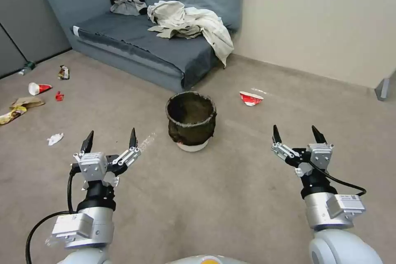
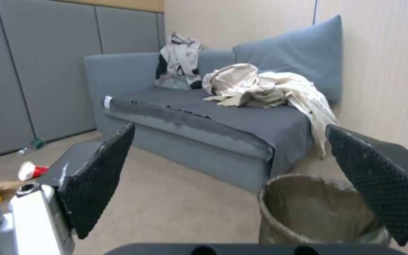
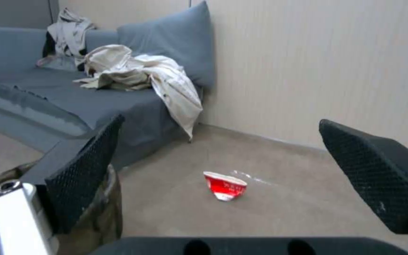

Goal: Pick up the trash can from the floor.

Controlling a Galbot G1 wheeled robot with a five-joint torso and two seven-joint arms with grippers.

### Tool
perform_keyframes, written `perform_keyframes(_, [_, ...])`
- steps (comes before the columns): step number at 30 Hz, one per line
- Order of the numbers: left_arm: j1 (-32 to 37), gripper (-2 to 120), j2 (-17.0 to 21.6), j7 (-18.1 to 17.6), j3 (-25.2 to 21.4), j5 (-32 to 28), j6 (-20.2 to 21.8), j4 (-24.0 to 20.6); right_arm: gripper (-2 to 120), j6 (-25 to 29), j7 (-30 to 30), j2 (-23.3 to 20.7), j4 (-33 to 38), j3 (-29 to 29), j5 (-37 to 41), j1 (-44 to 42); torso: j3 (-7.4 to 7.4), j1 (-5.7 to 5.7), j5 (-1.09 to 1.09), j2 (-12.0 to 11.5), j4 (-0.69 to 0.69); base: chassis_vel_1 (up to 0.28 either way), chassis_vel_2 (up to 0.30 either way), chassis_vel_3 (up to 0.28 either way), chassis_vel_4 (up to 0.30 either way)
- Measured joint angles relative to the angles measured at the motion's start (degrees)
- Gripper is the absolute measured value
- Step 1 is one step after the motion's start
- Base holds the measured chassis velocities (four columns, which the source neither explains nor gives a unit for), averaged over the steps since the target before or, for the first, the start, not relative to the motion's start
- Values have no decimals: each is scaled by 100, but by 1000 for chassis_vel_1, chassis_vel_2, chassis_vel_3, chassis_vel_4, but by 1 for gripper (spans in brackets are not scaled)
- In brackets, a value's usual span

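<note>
1. Both arms reach forward at the bottom of the head view – the left pincer at lower left, the right pincer at lower right, each with its black fingers spread apart and holding nothing.
2. Between and beyond them, at frame centre, the trash can stands upright on the floor, its dark bag folded over the rim and a white base showing below.
3. Right of the can lies a crushed red-and-white paper cup, apart from it.
4. At upper centre a blue-grey sofa carries crumpled pale clothes.
5. Scattered litter sits on the carpet at middle left.
6. From the left wrist, the can's rim shows just past one finger.
</note>
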Motion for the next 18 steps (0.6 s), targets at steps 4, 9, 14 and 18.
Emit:
perform_keyframes(4, [-1, 100, 0, -7, 6, -13, 7, 0, 100, 10, -2, -3, -6, -5, 0, -2, 0, 0, -1, 0, -1, -167, 171, 151, -185])
perform_keyframes(9, [-5, 100, 18, -14, 4, -95, 59, 0, 100, 11, -4, 0, -15, -32, 0, 1, 0, 0, -1, 0, 0, -172, 169, 170, -175])
perform_keyframes(14, [-143, 100, 275, -13, -93, -389, 262, 0, 100, 39, -3, -11, -30, -47, 2, -5, 0, 1, -1, 0, 0, -178, 160, 164, -157])
perform_keyframes(18, [-316, 100, 586, -2, -165, -825, 602, 0, 100, 59, -2, -23, -31, -41, 2, -37, 1, 1, -1, 0, -2, -79, 49, 92, -67])
